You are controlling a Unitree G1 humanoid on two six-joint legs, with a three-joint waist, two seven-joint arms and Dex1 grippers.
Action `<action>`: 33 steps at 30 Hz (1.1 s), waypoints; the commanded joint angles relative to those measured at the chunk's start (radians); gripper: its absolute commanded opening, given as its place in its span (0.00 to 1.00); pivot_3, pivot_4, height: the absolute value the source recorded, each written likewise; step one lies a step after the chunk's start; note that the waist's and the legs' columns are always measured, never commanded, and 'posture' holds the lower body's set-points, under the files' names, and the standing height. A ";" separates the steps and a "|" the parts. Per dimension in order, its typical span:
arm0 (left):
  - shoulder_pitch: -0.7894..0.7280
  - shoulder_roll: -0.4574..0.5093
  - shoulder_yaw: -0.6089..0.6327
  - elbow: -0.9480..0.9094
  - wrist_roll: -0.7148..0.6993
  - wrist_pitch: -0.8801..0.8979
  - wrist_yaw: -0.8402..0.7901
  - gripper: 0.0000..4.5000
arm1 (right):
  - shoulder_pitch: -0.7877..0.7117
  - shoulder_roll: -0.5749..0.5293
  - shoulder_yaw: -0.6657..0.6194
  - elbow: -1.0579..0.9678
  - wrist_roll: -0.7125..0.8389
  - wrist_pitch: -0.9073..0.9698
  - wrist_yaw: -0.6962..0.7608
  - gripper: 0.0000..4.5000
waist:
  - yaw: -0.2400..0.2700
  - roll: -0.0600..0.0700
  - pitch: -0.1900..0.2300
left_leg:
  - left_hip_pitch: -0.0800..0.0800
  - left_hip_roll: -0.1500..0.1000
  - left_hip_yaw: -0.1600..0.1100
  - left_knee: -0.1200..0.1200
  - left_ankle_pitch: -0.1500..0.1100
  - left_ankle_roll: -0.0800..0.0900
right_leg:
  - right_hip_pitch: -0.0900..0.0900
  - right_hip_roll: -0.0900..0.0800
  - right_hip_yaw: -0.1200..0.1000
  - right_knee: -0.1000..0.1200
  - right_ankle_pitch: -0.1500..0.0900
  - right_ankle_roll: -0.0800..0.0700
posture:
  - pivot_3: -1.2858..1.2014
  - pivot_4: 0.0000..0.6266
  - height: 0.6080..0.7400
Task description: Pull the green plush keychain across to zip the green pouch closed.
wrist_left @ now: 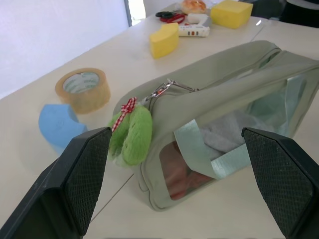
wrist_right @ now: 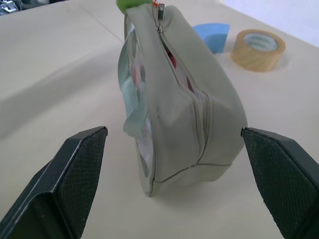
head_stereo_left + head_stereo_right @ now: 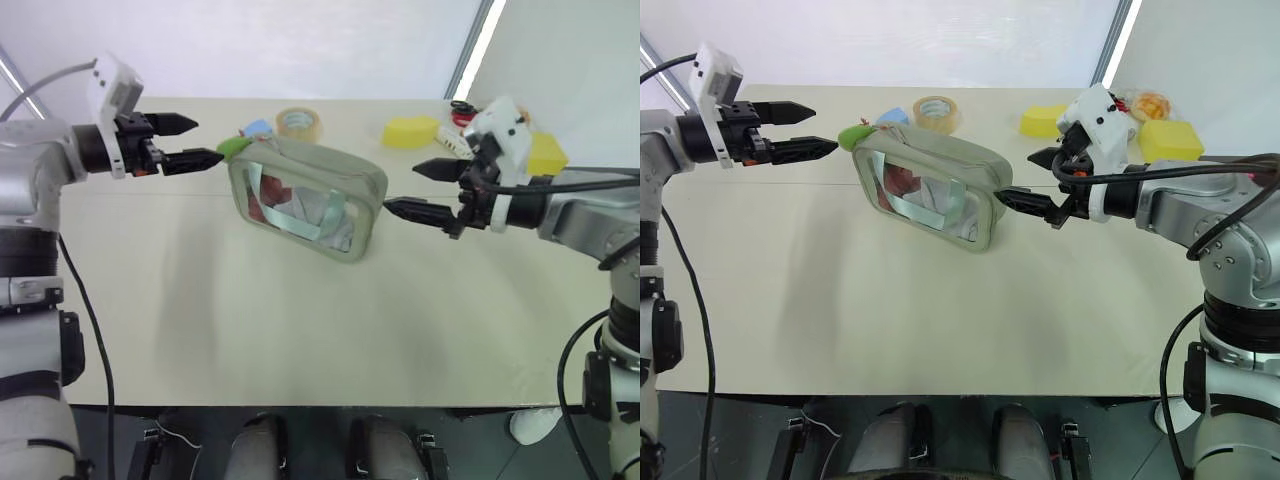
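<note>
Things on table (image 3: 200,320) — tape roll (image 3: 299,123) behind pouch (image 3: 330,170)

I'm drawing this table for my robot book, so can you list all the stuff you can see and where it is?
green pouch: one, sage green with a clear window, middle of the table, standing on its edge.
green plush keychain: one, lime green with a red checked bow, hanging at the pouch's end nearest the left gripper.
tape roll: one, tan, far side of the table behind the pouch.
blue block: one, blue, beside the tape roll.
yellow sponges: two, yellow, far right part of the table.
scissors: one pair, red and black, by the sponges.
table: one, cream.
left gripper: one, black, jaws open, next to the keychain.
right gripper: one, black, jaws open, at the pouch's other end.
</note>
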 commanded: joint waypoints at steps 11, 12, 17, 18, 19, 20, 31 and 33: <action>0.031 0.005 0.019 -0.112 -0.019 0.028 0.002 0.99 | -0.075 0.039 0.357 0.016 -0.269 -0.251 0.005 0.99 | 0.002 0.000 0.000 | -0.001 0.000 0.000 0.001 0.000 0.000 | -0.001 0.000 0.000 0.001 0.000 0.000 | 0.52 0.24 1.00; 0.036 0.005 0.020 -0.123 -0.023 0.034 0.001 0.99 | -0.075 0.047 0.376 0.023 -0.283 -0.267 0.012 0.99 | 0.001 0.000 0.000 | -0.001 0.000 0.000 0.001 0.000 0.000 | -0.001 0.000 0.000 0.001 0.000 0.000 | 0.52 0.24 1.00; 0.072 0.007 0.039 -0.163 -0.042 0.054 0.018 1.00 | -0.050 0.031 0.467 0.075 -0.401 -0.373 0.065 0.59 | -0.002 0.000 0.000 | -0.001 0.000 0.000 0.001 0.000 0.000 | -0.001 0.000 0.000 0.001 0.000 0.000 | 0.52 0.24 1.00; 0.080 0.008 0.039 -0.170 -0.043 0.053 0.020 1.00 | -0.046 0.018 0.468 0.076 -0.415 -0.385 0.083 0.45 | -0.002 0.000 0.000 | -0.001 0.000 0.000 0.001 0.000 0.000 | -0.001 0.000 0.000 0.001 0.000 0.000 | 0.52 0.24 1.00; 0.086 0.009 0.041 -0.175 -0.046 0.055 0.024 1.00 | -0.044 0.004 0.462 0.075 -0.424 -0.394 0.102 0.33 | -0.001 0.000 0.000 | -0.001 0.000 0.000 0.001 0.000 0.000 | -0.001 0.000 0.000 0.001 0.000 0.000 | 0.52 0.24 1.00; 0.090 0.009 0.043 -0.179 -0.048 0.057 0.028 1.00 | -0.042 -0.005 0.458 0.075 -0.432 -0.400 0.117 0.22 | 0.000 0.000 0.000 | -0.001 0.000 0.000 0.001 0.000 0.000 | -0.001 0.000 0.000 0.001 0.000 0.000 | 0.52 0.24 1.00; 0.121 -0.014 0.043 -0.206 -0.060 0.044 0.060 1.00 | -0.021 -0.103 0.447 0.230 -0.590 -0.600 0.238 0.01 | 0.000 0.000 0.000 | -0.001 0.000 0.000 0.003 0.000 0.001 | 0.000 0.000 0.000 0.001 0.000 0.000 | 0.52 0.24 1.00; 0.117 -0.018 0.041 -0.206 -0.059 0.044 0.060 1.00 | -0.007 -0.086 0.449 0.217 -0.589 -0.600 0.252 0.08 | 0.000 0.000 0.000 | -0.001 0.000 0.000 0.004 0.000 0.001 | 0.000 0.000 0.000 0.001 0.000 0.000 | 0.52 0.24 1.00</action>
